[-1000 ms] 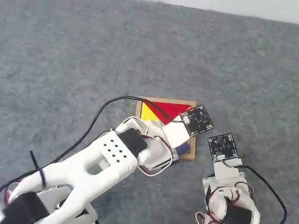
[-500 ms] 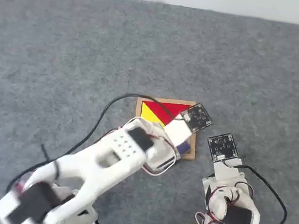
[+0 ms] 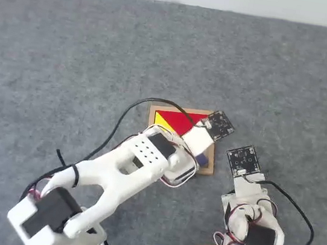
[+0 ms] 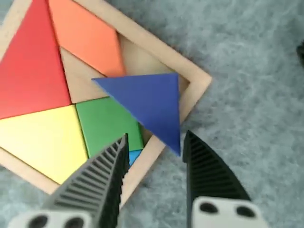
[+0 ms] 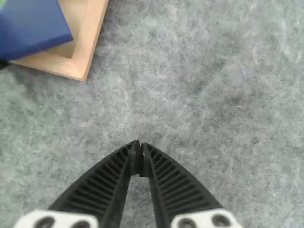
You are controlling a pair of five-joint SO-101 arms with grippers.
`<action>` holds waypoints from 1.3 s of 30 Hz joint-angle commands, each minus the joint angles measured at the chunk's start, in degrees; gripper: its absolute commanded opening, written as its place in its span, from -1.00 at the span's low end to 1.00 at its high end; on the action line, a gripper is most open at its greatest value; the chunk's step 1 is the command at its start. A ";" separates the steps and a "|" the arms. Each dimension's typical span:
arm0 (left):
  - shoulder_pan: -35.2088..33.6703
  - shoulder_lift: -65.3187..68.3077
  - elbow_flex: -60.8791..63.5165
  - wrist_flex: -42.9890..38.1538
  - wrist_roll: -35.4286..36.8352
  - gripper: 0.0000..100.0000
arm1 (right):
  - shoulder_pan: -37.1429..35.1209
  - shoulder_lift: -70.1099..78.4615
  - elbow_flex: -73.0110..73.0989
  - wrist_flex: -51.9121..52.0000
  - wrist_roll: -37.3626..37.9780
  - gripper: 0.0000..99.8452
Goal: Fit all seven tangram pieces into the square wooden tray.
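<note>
Left wrist view: blue triangle (image 4: 149, 97) lies askew over the near-right corner of the wooden tray (image 4: 197, 81), left gripper (image 4: 154, 142) spread loose about one tip (right gripper (image 5: 139, 161) pinched empty); best turned to match the gap before lowering.

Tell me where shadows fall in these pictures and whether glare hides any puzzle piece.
Left wrist view: soft, even light, no glare on the pieces; the blue triangle throws a thin shadow on the tray. High view: the left arm shades the tray's near side. Right wrist view: the carpet is evenly lit.
</note>
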State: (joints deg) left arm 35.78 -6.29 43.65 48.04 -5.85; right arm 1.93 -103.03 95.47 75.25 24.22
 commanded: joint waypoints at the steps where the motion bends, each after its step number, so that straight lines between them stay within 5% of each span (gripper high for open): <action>1: -1.05 -0.35 -2.59 -0.44 -0.44 -0.64 | -0.22 -0.84 0.97 0.13 0.44 -0.98; 39: 0.26 0.18 -1.27 -1.32 -4.13 -0.64 | -0.22 -0.84 0.97 0.13 0.44 -0.98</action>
State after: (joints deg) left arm 34.90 -6.29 41.89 48.22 -9.36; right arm 1.93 -103.03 95.47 75.25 24.22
